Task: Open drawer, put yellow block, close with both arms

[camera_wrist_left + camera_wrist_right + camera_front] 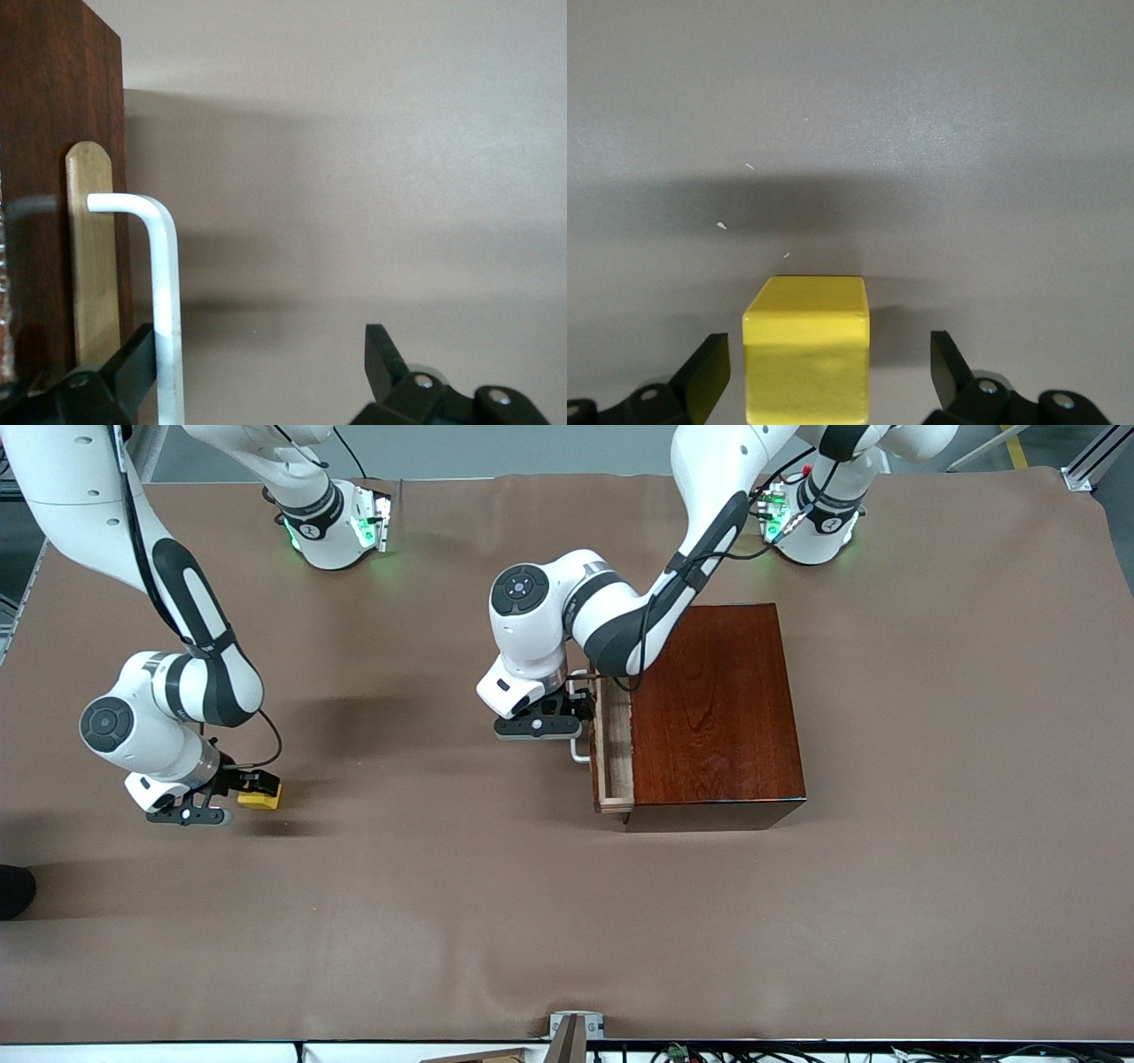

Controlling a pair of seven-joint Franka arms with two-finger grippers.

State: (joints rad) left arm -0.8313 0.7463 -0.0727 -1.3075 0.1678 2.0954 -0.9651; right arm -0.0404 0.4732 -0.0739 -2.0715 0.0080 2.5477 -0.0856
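My right claw [232,797] is down at the desk [425,921] toward the right arm's end, fingers [709,376] spread wide on either side of the yellow block [806,350], not pinching it; the block sits on the desk. My left claw [567,713] is at the front of the drawer [613,748], which is pulled out a little from the dark wooden box [718,708]. Its fingers [133,367] are spread around the white handle [164,301], one finger touching the bar.
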